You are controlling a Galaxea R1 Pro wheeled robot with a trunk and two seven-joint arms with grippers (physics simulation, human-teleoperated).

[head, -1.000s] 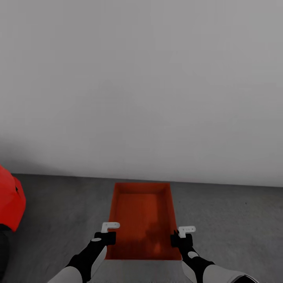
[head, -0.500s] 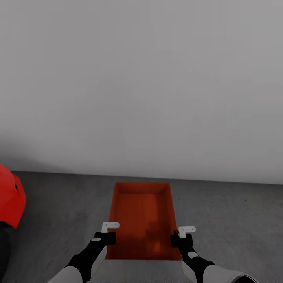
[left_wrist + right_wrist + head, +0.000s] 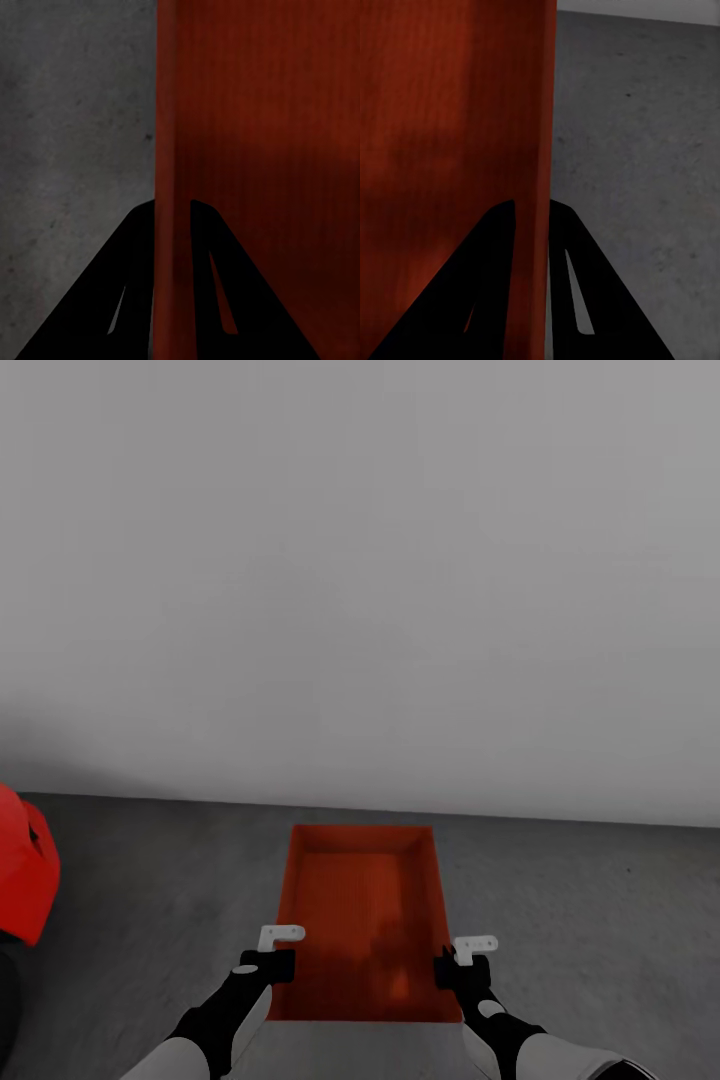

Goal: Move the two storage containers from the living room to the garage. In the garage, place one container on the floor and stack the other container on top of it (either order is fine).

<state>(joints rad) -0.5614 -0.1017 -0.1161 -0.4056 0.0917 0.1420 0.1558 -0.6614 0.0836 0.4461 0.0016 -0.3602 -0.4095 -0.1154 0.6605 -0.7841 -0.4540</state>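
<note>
evidently both arms share the load: left gripper [image 3: 268,958] and right gripper [image 3: 462,965] each pinch a side wall of the storage container [image 3: 358,905], low centre of frame. probably lowering onto the floor [image 3: 150,880].

My head view's left edge cuts off the red car [image 3: 25,875]. Whether a second bin sits beneath the container [image 3: 360,905] I hold, I cannot tell.

The storage container [image 3: 362,920] is held ahead above the floor [image 3: 590,920], between the left gripper [image 3: 283,950] and right gripper [image 3: 452,958], each astride 1 side wall; the wall [image 3: 360,580] stands behind, the car [image 3: 25,875] far left
</note>
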